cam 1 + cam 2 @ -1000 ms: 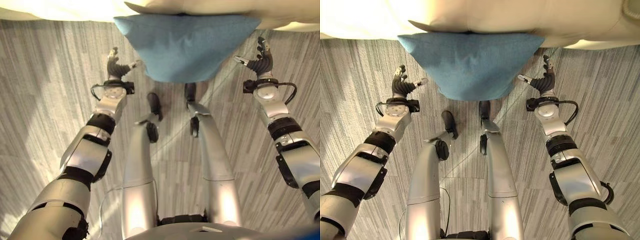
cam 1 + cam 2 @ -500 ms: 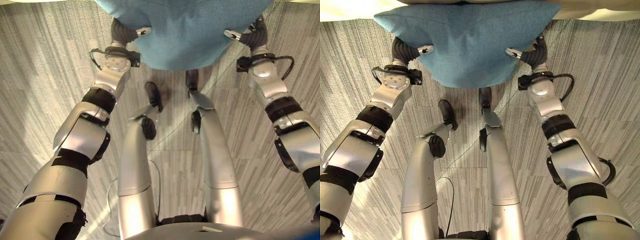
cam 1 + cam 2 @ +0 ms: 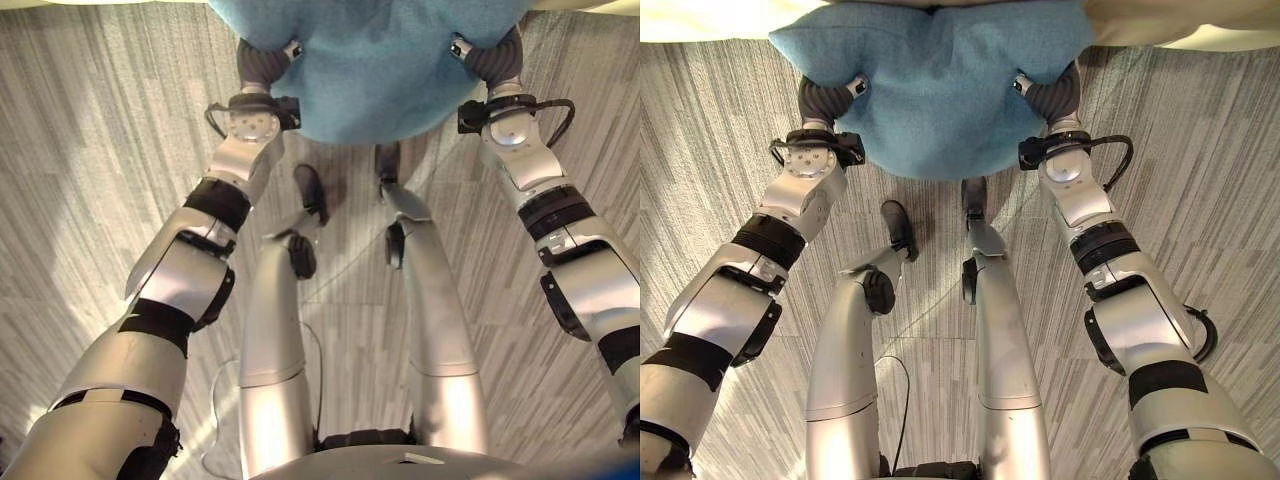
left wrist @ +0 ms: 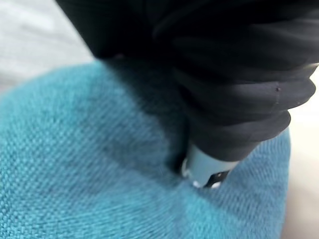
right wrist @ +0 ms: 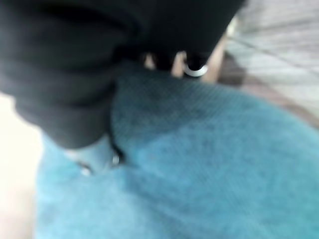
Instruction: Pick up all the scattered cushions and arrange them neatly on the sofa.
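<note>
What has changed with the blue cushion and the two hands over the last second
Both hands have closed in from either side: the left hand and the right hand, which stood apart from the blue cushion a second ago, now press into its sides and dent it, though the fingers' grip is hidden. The view has also shifted. The cushion still leans against the cream sofa, above the grey floor.

Bright light washes out the pale sofa (image 3: 1160,25) edge beside the blue cushion (image 3: 930,90); the grey floor (image 3: 90,200) below it shows soft glare. Both wrist views are blurred.
</note>
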Controlling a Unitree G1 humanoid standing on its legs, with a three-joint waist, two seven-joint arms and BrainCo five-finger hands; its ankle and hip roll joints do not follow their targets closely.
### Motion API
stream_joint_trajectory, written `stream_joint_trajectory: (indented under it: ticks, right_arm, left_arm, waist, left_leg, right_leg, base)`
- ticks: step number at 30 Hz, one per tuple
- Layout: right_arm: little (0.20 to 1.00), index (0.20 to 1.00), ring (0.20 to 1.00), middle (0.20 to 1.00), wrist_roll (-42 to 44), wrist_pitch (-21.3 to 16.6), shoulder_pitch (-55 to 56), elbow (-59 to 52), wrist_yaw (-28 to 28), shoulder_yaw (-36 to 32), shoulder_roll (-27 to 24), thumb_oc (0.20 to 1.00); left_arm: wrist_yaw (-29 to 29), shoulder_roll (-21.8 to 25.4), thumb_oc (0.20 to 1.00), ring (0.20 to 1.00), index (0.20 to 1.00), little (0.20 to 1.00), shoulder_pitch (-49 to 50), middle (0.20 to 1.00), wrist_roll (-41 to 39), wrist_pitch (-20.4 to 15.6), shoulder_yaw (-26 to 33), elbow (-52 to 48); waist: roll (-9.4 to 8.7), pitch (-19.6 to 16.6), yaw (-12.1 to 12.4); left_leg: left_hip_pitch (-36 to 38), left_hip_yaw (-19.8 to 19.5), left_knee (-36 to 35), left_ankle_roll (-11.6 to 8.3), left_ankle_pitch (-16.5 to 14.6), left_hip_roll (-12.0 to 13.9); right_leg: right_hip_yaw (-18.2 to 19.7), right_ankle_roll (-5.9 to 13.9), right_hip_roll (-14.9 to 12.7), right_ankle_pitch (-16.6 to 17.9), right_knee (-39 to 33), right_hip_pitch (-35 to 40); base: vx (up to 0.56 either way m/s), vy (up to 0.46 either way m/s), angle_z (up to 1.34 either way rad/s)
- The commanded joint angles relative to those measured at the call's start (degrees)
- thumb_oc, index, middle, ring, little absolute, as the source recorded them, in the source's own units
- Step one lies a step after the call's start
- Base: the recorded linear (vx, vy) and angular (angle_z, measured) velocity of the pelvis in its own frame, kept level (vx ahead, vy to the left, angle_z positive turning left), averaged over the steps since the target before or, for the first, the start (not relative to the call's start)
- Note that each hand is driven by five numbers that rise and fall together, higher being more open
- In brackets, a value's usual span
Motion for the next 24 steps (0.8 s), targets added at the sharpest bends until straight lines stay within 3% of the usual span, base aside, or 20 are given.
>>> stream_joint_trajectory:
  ticks: [1,5,11,13,18,21,24]
  right_arm:
    - [0.2,0.2,0.2,0.2,-2.47,-6.38,7.32,-7.5,1.13,-2.29,4.66,0.2]
    - [0.2,0.2,0.2,0.2,-3.11,-5.81,12.94,-10.12,2.95,-2.61,5.32,0.2]
    - [0.2,0.2,0.2,0.2,-7.97,-4.63,25.93,-17.01,5.69,-3.62,5.65,0.2]
    - [0.2,0.2,0.2,0.2,-7.9,-4.76,30.49,-18.62,6.6,-4.45,6.14,0.2]
    - [0.2,0.2,0.2,0.2,-7.84,-4.89,38.31,-20.42,8.08,-5.76,6.88,0.2]
    - [0.2,0.2,0.2,0.2,-7.0,-4.0,45.55,-20.74,10.72,-6.68,7.75,0.2]
    - [0.2,0.2,0.2,0.2,-6.86,-3.68,49.0,-21.49,11.64,-8.15,7.22,0.2]
  left_arm:
    - [-0.97,-4.93,0.2,0.2,0.2,0.2,6.94,0.2,1.02,-7.27,2.58,-5.28]
    - [-2.44,-6.07,0.2,0.2,0.2,0.2,12.22,0.2,2.12,-7.02,2.45,-8.95]
    - [-5.18,-9.0,0.2,0.2,0.2,0.2,24.63,0.2,5.25,-6.56,1.77,-16.71]
    - [-6.04,-9.74,0.2,0.2,0.2,0.2,28.73,0.2,5.77,-6.34,1.86,-18.01]
    - [-8.31,-10.94,0.2,0.2,0.2,0.2,36.44,0.2,6.22,-5.87,2.13,-19.6]
    - [-10.16,-11.09,0.2,0.2,0.2,0.2,44.91,0.2,7.49,-4.68,3.36,-20.64]
    - [-11.05,-10.7,0.2,0.2,0.2,0.2,48.56,0.2,7.94,-3.83,4.18,-21.31]
  waist:
    - [2.26,-13.53,-1.21]
    - [2.18,-14.32,-1.22]
    - [1.29,-15.78,-1.06]
    - [0.83,-16.33,-0.95]
    - [0.17,-17.11,-0.88]
    - [-0.51,-18.93,-0.48]
    - [-0.77,-20.66,-0.57]
  left_leg:
    - [-2.92,-6.49,-3.51,-5.39,2.77,2.18]
    - [4.88,-6.65,-8.69,-5.85,3.65,2.31]
    - [23.92,-7.38,-21.27,-7.29,6.27,2.19]
    - [30.14,-7.19,-26.16,-7.27,9.18,1.56]
    - [44.09,-6.93,-33.56,-7.92,11.2,0.63]
    - [59.06,-6.77,-41.44,-8.67,13.24,0.9]
    - [64.04,-6.36,-43.56,-9.36,14.22,1.62]
  right_leg:
    - [1.62,7.95,-0.31,-1.29,0.01,-1.6]
    - [0.95,7.75,-0.49,-1.42,-3.66,5.79]
    - [-0.09,7.67,-1.42,-1.2,-13.93,24.6]
    - [-0.54,7.58,-1.3,0.71,-18.12,30.43]
    - [-1.3,7.78,-0.5,0.9,-24.3,44.27]
    - [-1.83,7.91,1.0,0.86,-30.97,59.36]
    - [-2.12,7.75,1.64,0.59,-34.12,65.48]
  base:
    - [-0.01,-0.039,0.04]
    - [-0.02,-0.03,0.1]
    - [-0.02,-0.016,0.03]
    - [-0.02,-0.013,0.09]
    - [0.07,-0.015,0.04]
    - [0.18,-0.044,0.11]
    - [0.13,-0.075,0.09]
